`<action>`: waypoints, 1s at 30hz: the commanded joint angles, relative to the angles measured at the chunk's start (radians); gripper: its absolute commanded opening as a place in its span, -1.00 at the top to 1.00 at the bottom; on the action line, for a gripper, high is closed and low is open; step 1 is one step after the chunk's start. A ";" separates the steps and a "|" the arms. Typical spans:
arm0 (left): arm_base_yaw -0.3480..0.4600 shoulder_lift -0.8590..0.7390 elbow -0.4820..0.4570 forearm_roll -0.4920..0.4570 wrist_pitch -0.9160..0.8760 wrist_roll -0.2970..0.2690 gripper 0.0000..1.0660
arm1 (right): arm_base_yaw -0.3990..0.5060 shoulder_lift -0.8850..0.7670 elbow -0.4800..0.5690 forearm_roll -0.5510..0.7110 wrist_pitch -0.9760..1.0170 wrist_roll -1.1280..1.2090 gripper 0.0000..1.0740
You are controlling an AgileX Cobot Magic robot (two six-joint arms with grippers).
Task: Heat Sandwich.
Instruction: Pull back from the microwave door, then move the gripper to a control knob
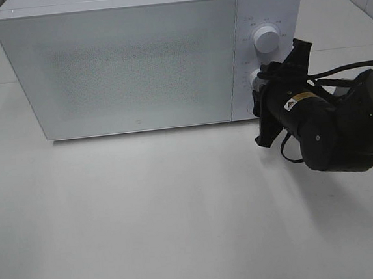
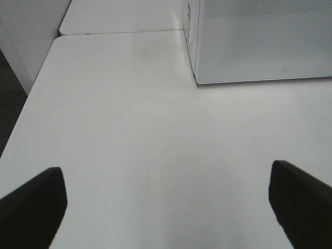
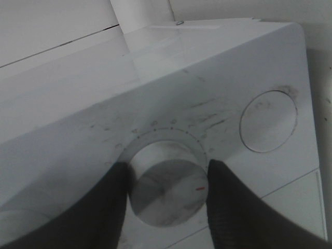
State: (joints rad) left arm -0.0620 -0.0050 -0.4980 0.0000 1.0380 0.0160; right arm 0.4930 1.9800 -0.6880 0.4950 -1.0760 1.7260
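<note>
Right, from the high camera I have the white microwave [image 1: 128, 66] standing on the white table [image 2: 155, 104] with its door closed, and the speckled door panel [image 1: 121, 63] lets me see nothing inside. The sandwich does not show in any of my three views, so I cannot tell where it is. My right gripper [image 3: 167, 181] is up against the control strip on the microwave's right side, and its two dark fingers [image 3: 116, 199] sit on opposite sides of the lower knob [image 3: 166, 192], pressed against its rim: closed on that knob, as far as the wrist view shows. The knob carries a small red mark [image 3: 199, 189] close to one finger, with a ring of fine tick marks around it on the panel. The upper knob [image 1: 268, 39] is free, just above the gripper in the high view. The right arm comes in from the right of that view (its black cable loops over the wrist). My left gripper [image 2: 166, 176] hangs over bare tabletop, jaws spread wide with nothing between them, and the microwave's front left corner [image 2: 196, 78] lies ahead of it, well apart.
</note>
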 commanded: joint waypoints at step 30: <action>0.003 -0.025 0.002 -0.009 -0.002 0.001 -0.88 | 0.006 -0.022 -0.030 -0.122 -0.165 -0.103 -0.17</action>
State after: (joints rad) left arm -0.0620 -0.0050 -0.4980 0.0000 1.0380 0.0160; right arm 0.4980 1.9810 -0.6860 0.4420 -1.1040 1.6480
